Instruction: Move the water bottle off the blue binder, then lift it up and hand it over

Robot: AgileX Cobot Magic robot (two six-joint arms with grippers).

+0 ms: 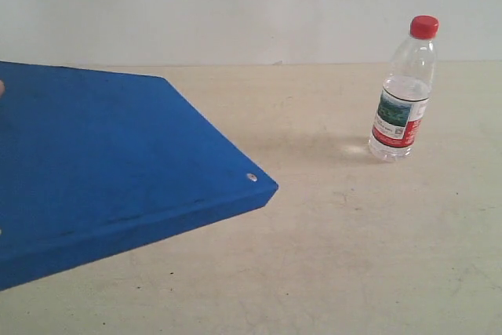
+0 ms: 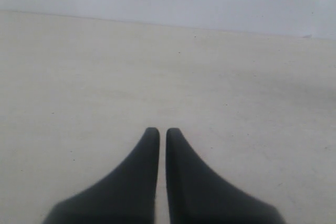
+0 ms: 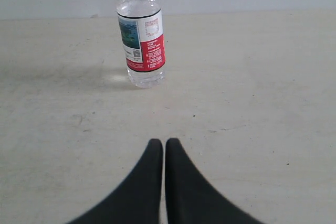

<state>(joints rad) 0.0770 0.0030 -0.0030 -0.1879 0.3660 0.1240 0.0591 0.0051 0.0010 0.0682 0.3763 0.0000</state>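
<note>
The water bottle [image 1: 404,92], clear with a red cap and a red, white and green label, stands upright on the beige table at the right, apart from the blue binder [image 1: 102,162]. The binder fills the left of the exterior view, its near corner raised off the table; what holds it is out of frame. In the right wrist view the bottle [image 3: 140,35] stands ahead of my right gripper [image 3: 164,142], whose dark fingers are shut and empty. My left gripper [image 2: 158,130] is shut too, over bare table. Neither gripper shows in the exterior view.
The beige table [image 1: 337,256] runs back to a pale wall [image 1: 235,5]. A skin-coloured sliver [image 1: 1,86] shows at the left edge above the binder. A silver rivet [image 1: 252,177] sits near the binder's corner.
</note>
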